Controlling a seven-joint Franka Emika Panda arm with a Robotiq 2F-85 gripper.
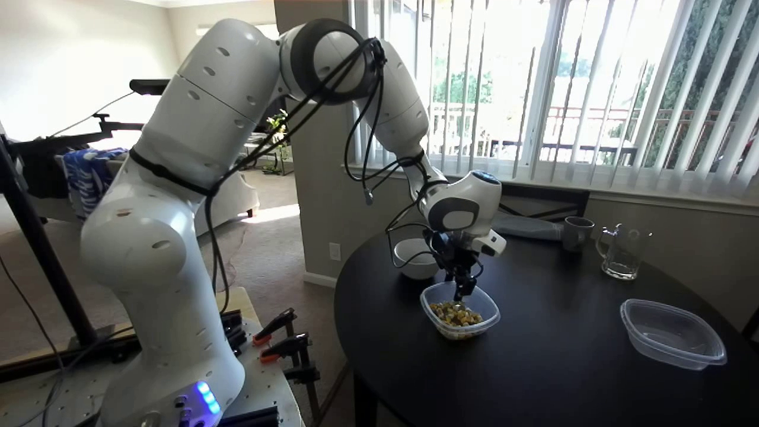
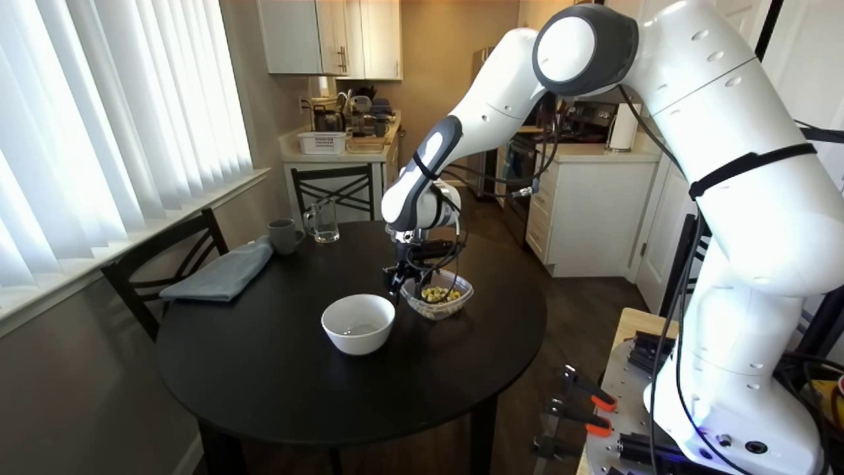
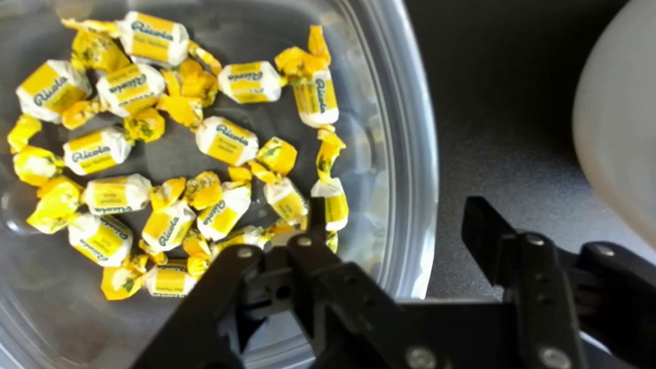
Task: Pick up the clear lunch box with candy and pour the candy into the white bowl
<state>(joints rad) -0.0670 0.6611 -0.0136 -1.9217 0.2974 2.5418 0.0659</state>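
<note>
Nearest in the wrist view, the claw (image 3: 397,225) gapes wide, gripping nothing, astride the rim of the clear lunch box (image 3: 412,133); whether it touches, I can't tell. Inside lies the candy (image 3: 225,141); just beside, on the table (image 3: 487,148), stands the white bowl (image 3: 622,113).

- Clear lunch box (image 3: 412,154): smooth, glossy plastic
- Ricola candy wrappers (image 3: 228,141): crinkled, printed, paper-like
- White bowl (image 2: 358,340): smooth, opaque, softly shiny
- Gripper (image 3: 394,218): matt, with bright metal screw heads (image 3: 420,357)
- Beer mug (image 1: 621,261): clear, shiny glass
- Folded cloth (image 2: 224,272): matt fabric
- Tabletop (image 2: 264,369): smooth, low sheen
</note>
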